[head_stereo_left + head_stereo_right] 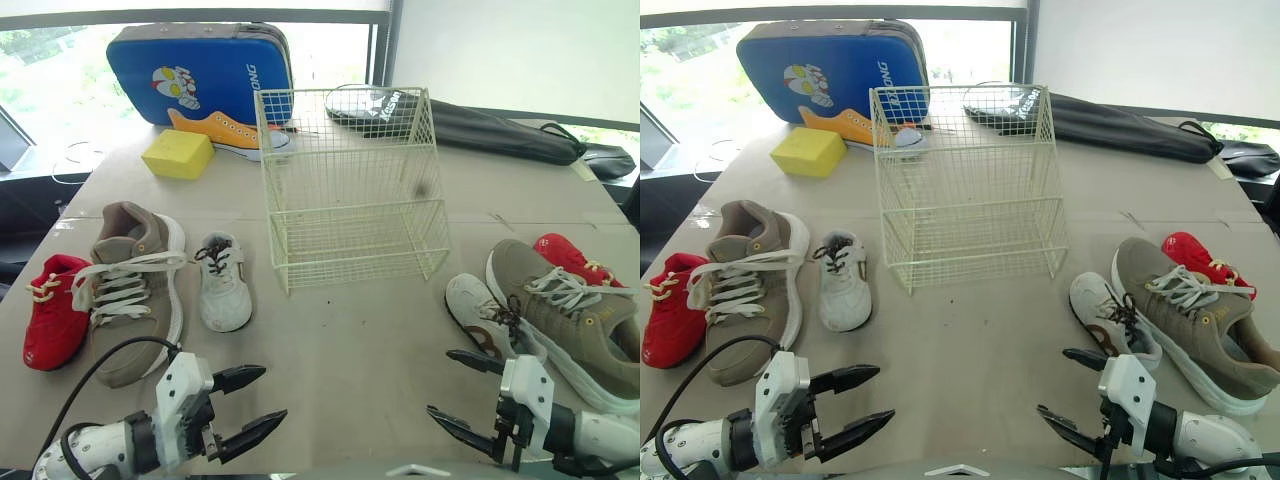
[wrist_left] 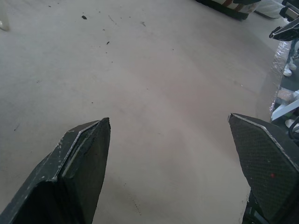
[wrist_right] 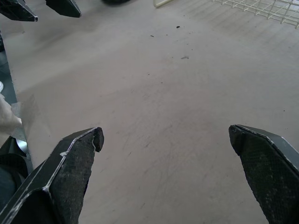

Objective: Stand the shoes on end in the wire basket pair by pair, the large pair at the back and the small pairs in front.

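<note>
Wire basket (image 1: pixel 355 208) stands empty at mid-tabletop (image 1: pixel 340 350). Both grippers have their fingers apart over bare surface. Left large tan shoe (image 1: pixel 130 300) lies at 10 o'clock from left gripper (image 1: pixel 271 393), long axis 12–6, toe nearest (likely first pick). Right large tan shoe (image 1: pixel 565 310) lies at 2 o'clock from right gripper (image 1: pixel 440 382), axis 10–4.
</note>
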`<control>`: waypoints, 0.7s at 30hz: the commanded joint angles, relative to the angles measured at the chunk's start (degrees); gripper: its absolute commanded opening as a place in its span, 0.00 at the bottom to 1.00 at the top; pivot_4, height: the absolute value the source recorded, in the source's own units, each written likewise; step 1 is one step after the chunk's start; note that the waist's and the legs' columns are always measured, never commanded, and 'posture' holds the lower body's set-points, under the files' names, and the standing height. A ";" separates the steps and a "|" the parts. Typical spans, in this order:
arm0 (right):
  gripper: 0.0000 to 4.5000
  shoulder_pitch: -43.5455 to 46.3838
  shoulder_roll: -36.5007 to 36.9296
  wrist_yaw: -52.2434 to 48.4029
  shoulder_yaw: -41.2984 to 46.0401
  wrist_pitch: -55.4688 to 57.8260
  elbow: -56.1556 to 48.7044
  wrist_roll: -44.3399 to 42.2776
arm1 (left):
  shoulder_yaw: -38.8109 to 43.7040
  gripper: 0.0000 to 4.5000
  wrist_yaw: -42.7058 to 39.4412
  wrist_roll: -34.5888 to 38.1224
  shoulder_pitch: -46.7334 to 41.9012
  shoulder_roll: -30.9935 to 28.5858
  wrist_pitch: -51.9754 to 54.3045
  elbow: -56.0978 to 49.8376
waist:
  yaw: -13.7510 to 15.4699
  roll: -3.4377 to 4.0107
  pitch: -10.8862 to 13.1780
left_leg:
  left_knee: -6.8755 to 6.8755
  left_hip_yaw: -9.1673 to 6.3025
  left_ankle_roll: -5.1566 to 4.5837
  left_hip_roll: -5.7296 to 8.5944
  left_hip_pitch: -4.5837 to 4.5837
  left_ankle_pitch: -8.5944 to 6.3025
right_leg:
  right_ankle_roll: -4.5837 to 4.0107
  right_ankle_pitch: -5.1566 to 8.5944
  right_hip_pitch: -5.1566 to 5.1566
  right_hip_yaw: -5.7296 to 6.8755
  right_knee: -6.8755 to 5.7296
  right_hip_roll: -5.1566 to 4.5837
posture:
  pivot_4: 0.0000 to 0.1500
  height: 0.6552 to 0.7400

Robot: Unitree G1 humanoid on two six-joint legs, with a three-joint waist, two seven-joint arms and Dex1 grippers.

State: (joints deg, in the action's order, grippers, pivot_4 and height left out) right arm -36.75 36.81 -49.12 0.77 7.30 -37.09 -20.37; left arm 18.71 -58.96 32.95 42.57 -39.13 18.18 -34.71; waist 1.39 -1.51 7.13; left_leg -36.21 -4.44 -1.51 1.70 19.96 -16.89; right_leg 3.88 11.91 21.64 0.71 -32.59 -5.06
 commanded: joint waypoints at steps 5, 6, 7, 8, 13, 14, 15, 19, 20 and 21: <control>1.00 8.37 -1.47 3.56 3.28 5.66 -4.72 -10.42 | 2.54 0.98 7.83 9.63 -6.72 4.09 5.39 -2.11 | 0.00 -0.04 0.02 | -0.02 -0.02 0.00 0.00 0.01 0.00 | 0.00 0.00 0.00 -0.01 -0.03 0.00 | 1.00 1.00; 1.00 10.26 -1.69 4.76 3.88 7.56 -5.86 -13.27 | 3.60 0.98 9.49 12.07 -7.38 4.34 6.95 -3.04 | -0.02 -0.04 0.02 | -0.02 -0.02 0.00 -0.01 -0.01 0.00 | 0.00 0.00 0.00 -0.01 -0.05 0.02 | 1.00 1.00; 1.00 12.48 -1.82 5.96 4.17 9.48 -6.69 -15.64 | 4.57 0.98 10.94 14.25 -8.31 4.22 8.41 -3.44 | -0.06 -0.04 0.02 | -0.02 -0.02 0.00 -0.01 -0.01 0.00 | 0.00 0.00 -0.01 0.00 -0.06 0.02 | 1.00 1.00; 1.00 14.72 -1.85 6.86 4.30 11.23 -7.49 -18.30 | 5.44 0.98 12.08 16.45 -8.98 4.26 9.45 -3.73 | -0.07 -0.04 0.02 | -0.02 -0.02 -0.01 -0.01 -0.06 0.00 | 0.00 0.00 -0.01 0.00 -0.10 0.03 | 1.00 1.00; 1.00 23.31 1.53 7.45 5.33 17.25 -9.85 -27.21 | 9.07 0.98 19.69 25.33 -9.72 5.21 12.75 -8.19 | -0.16 -0.04 0.01 | -0.02 -0.03 -0.04 0.08 -0.10 0.02 | -0.02 -0.02 -0.02 0.09 -0.05 0.06 | 1.00 1.00; 1.00 24.86 2.17 6.70 4.69 17.53 -9.79 -27.19 | 10.78 0.98 21.93 28.37 -9.43 5.35 13.13 -9.19 | -0.22 -0.06 0.01 | -0.04 0.00 -0.04 0.09 -0.10 0.02 | -0.02 -0.02 -0.02 0.09 -0.05 0.06 | 1.00 1.00; 1.00 26.92 2.65 5.57 3.68 17.18 -9.21 -26.27 | 12.52 0.98 23.89 30.52 -8.87 5.76 13.02 -10.03 | -0.28 -0.08 0.00 | -0.05 0.01 -0.04 0.10 -0.09 0.03 | -0.02 -0.02 -0.03 0.08 -0.03 0.05 | 1.00 1.00; 1.00 34.89 2.67 3.06 1.89 16.99 -6.74 -26.38 | 17.49 0.98 34.20 35.26 -8.21 7.93 12.17 -11.78 | -0.53 -0.06 -0.01 | -0.09 0.01 -0.03 0.05 -0.13 0.02 | -0.02 -0.02 -0.04 0.06 -0.06 0.02 | 1.00 1.00; 1.00 36.22 2.81 2.23 1.80 16.97 -6.13 -26.53 | 18.53 0.98 36.92 36.37 -8.17 7.99 12.26 -12.41 | -0.44 -0.08 0.00 | -0.08 -0.01 -0.03 0.05 -0.13 0.02 | -0.02 -0.02 -0.04 0.06 -0.07 0.03 | 1.00 1.00; 1.00 37.50 2.71 2.00 1.32 17.21 -5.82 -26.47 | 19.54 0.98 38.55 37.44 -8.28 7.63 12.43 -12.40 | -0.33 -0.08 0.00 | -0.09 -0.05 -0.03 0.05 -0.14 0.02 | -0.02 -0.02 -0.05 0.09 -0.09 0.05 | 1.00 1.00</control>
State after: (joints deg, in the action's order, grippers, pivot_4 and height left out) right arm -0.60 39.36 -45.97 2.15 24.74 -42.78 -45.90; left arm 35.39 -24.20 67.58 34.25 -31.05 31.23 -44.72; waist 1.07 -1.59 7.13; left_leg -36.30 -4.52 -1.54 1.75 19.83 -16.86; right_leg 3.86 11.89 21.58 0.81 -32.68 -5.01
